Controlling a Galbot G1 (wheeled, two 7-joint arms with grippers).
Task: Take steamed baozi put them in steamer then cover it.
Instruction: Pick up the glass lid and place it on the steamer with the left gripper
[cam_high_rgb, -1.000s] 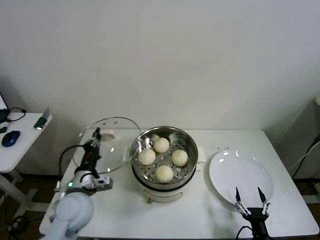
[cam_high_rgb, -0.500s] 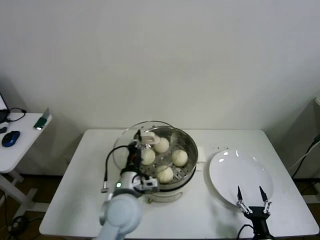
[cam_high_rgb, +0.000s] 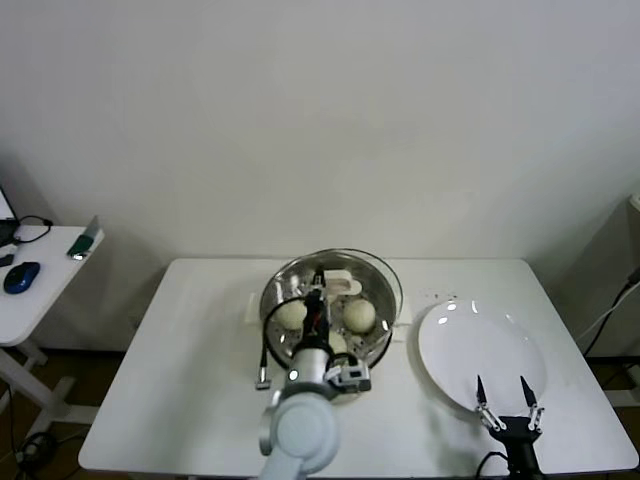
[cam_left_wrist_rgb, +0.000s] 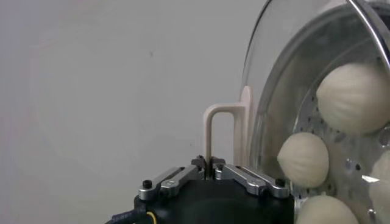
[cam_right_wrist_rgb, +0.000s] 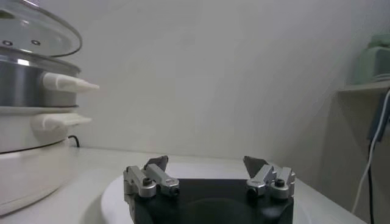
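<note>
the left gripper (cam_high_rgb: 322, 290) is clamped shut on the cream handle (cam_left_wrist_rgb: 220, 137) of the glass lid (cam_high_rgb: 345, 262), holding it right over the steamer (cam_high_rgb: 385, 318). what the next move turns on is how the lid sits against the pot's rim: from the right wrist view the lid (cam_right_wrist_rgb: 42, 30) hangs just above the metal wall and looks a touch tilted, with a thin gap showing, so it does not seem seated yet. the lid lies directly beneath the left gripper, its flat face roughly level and centred on the pot, so my guess is that a short straight drop is all that's left before letting go.

inside the steamer, on the hole-dotted tray, sit the buns (cam_high_rgb: 359, 314) — in the head view three are plain to see, and the arm hides wherever a fourth may lie. through the glass the left wrist view shows them too, all resting in the pot (cam_left_wrist_rgb: 359, 97).

the right gripper (cam_high_rgb: 509, 401) waits with its fingers spread wide and empty, low over the near edge of the white plate (cam_high_rgb: 480, 340), which holds nothing. it is well apart from the steamer, so the left arm is plainly the nearer one.
</note>
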